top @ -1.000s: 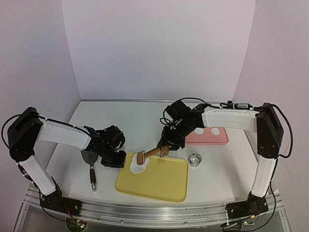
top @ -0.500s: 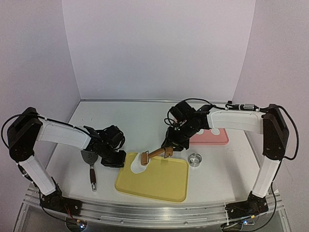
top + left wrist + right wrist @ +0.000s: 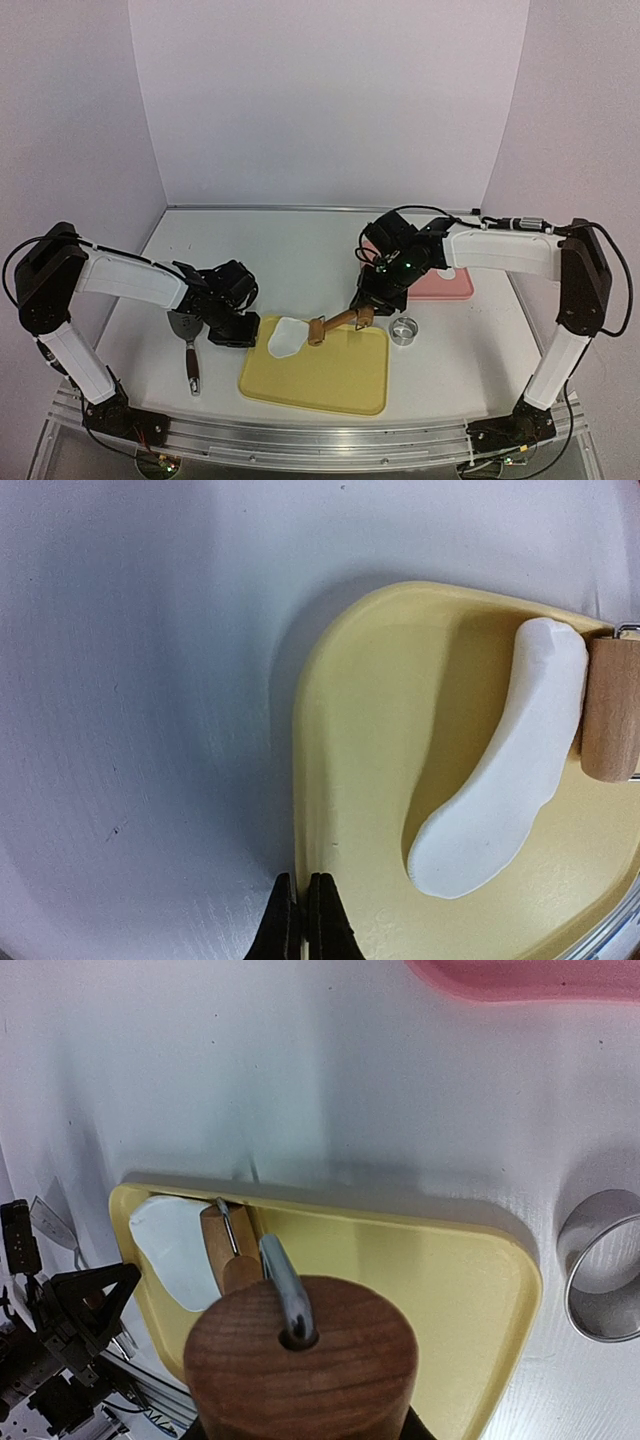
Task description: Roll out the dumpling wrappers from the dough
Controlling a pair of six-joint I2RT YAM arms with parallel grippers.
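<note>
Since a second ago the rolling pin (image 3: pixel 335 324) has travelled rightward across the yellow tray (image 3: pixel 330 385), its roller now against the right edge of the dough (image 3: pixel 284 338), which lies bared at the tray's left end. The right gripper (image 3: pixel 366 314) stays clamped on the pin's handle. The left gripper (image 3: pixel 240 333) has not moved, its fingers (image 3: pixel 322 925) pinched narrow on the tray's left rim. On the white table (image 3: pixel 280 250), a ring cutter (image 3: pixel 403 331) sits just right of the tray, a spatula (image 3: pixel 188 345) left of it and a pink tray (image 3: pixel 445 287) beyond it, below pale lilac walls (image 3: pixel 320 100).
</note>
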